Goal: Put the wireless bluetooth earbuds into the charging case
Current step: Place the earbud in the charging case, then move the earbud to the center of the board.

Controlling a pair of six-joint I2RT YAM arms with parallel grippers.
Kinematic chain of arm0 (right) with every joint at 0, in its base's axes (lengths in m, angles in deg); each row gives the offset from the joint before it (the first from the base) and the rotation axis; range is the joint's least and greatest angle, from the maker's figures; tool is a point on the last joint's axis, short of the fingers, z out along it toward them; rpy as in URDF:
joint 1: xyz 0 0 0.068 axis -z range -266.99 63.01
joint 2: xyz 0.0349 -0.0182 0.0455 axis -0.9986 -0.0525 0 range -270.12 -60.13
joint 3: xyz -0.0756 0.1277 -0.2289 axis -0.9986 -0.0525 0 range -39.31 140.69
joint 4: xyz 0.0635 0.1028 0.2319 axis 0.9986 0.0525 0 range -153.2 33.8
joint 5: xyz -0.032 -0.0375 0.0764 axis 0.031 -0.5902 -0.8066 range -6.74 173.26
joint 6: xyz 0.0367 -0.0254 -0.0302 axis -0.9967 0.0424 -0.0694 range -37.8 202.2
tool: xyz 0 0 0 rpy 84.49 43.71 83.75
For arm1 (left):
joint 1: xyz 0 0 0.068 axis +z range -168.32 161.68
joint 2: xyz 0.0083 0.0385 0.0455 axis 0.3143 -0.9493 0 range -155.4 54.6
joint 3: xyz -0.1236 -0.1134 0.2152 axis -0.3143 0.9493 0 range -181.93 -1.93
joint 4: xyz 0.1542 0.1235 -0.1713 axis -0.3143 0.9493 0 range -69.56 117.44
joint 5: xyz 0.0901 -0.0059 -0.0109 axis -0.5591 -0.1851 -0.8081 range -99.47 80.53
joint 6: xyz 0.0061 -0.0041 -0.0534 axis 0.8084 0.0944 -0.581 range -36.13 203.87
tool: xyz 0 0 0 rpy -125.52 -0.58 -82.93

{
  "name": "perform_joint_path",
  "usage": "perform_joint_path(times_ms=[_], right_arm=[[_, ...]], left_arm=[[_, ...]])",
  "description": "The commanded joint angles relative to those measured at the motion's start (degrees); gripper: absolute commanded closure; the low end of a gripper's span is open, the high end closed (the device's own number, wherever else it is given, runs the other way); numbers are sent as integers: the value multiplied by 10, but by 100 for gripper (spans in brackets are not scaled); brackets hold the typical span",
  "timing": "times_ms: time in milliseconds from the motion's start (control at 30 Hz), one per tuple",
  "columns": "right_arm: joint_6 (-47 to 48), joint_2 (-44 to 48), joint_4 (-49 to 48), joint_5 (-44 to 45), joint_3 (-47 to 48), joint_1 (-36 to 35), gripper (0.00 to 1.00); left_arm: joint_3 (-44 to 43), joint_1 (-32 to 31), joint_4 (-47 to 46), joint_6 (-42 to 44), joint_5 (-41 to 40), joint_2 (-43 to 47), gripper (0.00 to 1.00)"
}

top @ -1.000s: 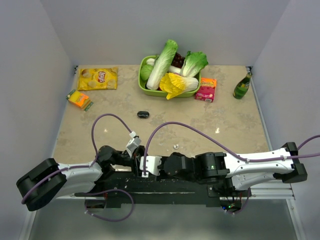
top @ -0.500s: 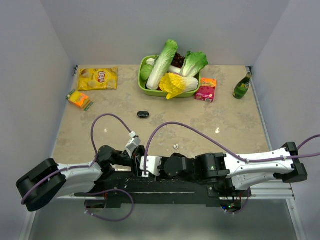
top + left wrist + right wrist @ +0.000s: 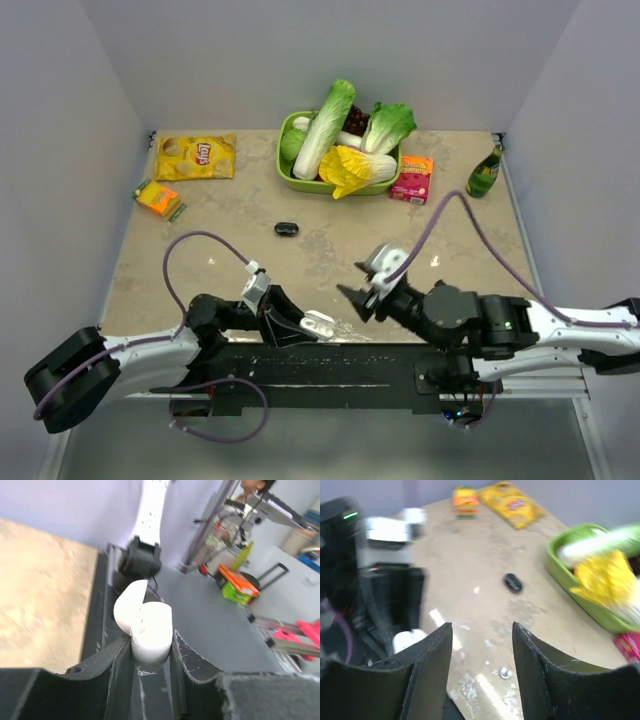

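From above, the green basket (image 3: 288,172) at the far edge of the worktop (image 3: 460,250) holds leafy cabbages. Well nearer than the basket, the left fingers (image 3: 298,325) clamp the white charging case (image 3: 320,322), while the right fingers (image 3: 354,298) stand spread and empty.

Left wrist: the case (image 3: 147,630) sits pinched with its lid flipped up and its inside hidden.

Right wrist: the fingers (image 3: 432,675) gape, and the basket (image 3: 560,567) is blurred. Nearer than the basket lies a silvery speck (image 3: 505,672), possibly an earbud.

The case (image 3: 147,630) was smooth, glossy white plastic, and the left fingers (image 3: 192,667) were matt black with rough edges. In the upper left, the chip bag (image 3: 196,157) looked like shiny crinkled foil. The table (image 3: 460,250) was mottled and faintly glossy.
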Motion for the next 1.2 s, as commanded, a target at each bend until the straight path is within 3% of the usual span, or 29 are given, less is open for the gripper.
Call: perform_joint_path(times_ms=[0, 67, 167, 500, 633, 733, 900, 1167], right_arm=[[-144, 37, 14, 99, -33, 105, 45], [-180, 44, 17, 6, -78, 212, 45], [-232, 40, -1, -79, -138, 282, 45], [-353, -66, -112, -134, -244, 331, 46], [-361, -107, -166, -211, -286, 400, 47], [-361, -150, -198, -229, -301, 408, 48], [-369, -189, -229, -243, -307, 408, 68], [-382, -204, -222, -219, -311, 409, 83]], left_arm=[[-4, -2, -24, 85, -98, 61, 100], [-10, -4, 11, 123, -120, 90, 100], [-23, -8, 61, 165, -149, 115, 100], [-14, -59, 180, 235, -308, 181, 100], [-7, -60, 234, 235, -338, 235, 100], [1, -61, 251, 232, -340, 263, 100], [7, -61, 269, 229, -340, 273, 100], [16, -61, 257, 223, -334, 265, 100]])
